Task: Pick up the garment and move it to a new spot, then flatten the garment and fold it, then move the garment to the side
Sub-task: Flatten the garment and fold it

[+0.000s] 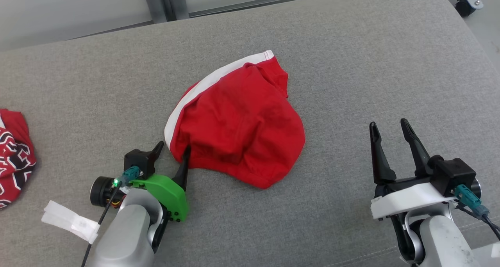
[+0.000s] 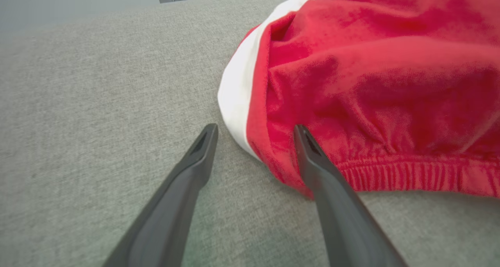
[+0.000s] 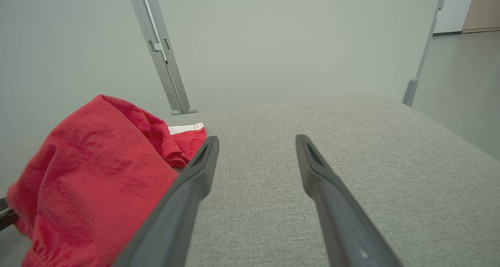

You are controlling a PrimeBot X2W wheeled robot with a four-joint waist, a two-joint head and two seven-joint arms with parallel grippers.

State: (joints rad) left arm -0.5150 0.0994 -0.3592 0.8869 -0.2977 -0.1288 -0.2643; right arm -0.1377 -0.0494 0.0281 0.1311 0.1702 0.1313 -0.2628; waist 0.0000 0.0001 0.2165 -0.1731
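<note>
From the head camera, I see the red garment (image 1: 238,122) bunched in the middle of the grey surface (image 1: 351,64). My left jaws are spread wide at its near-left corner, and my right jaws stand equally wide, well apart from it over bare grey. Through the left wrist, one jaw overlaps the red hem (image 2: 410,173) beside the white waistband (image 2: 238,91), while the other lies over grey. Through the right wrist, the garment sits off to the left. I judge the first pick-up is in hand: next I must close on that corner and lift.

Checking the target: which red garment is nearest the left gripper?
The plain red garment with the white band; the patterned garment lies apart at the left edge.
</note>
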